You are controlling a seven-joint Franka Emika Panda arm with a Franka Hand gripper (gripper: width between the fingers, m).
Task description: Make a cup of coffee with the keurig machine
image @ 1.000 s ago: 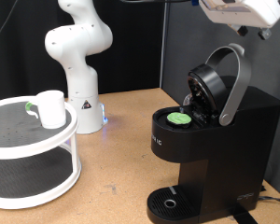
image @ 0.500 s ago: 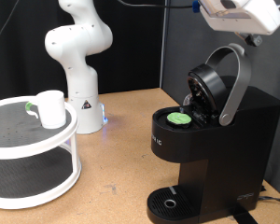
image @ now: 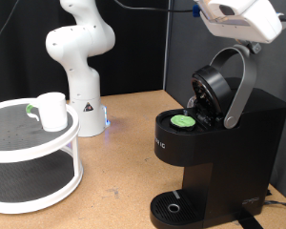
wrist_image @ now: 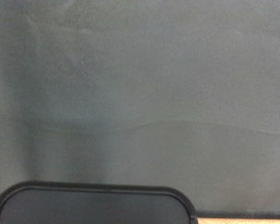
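Exterior view: keurig machine (image: 214, 143) stands lid-up on a brown table (image: 124, 153); gripper's (image: 246, 38) state unclear.

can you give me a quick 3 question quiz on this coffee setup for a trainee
1. True or false: the lid of the coffee machine is raised.
2. Where is the white cup? A) on the machine's drip tray B) on the top tier of the round white stand C) between the gripper's fingers
3. Fill in: the pod sitting in the machine's holder has a ____ top.

Key:
1. True. The silver handle stands up and the holder is exposed.
2. B. The drip tray holds nothing, and the robot hand hangs above the handle at the exterior view's top right with its fingers out of sight.
3. Green.
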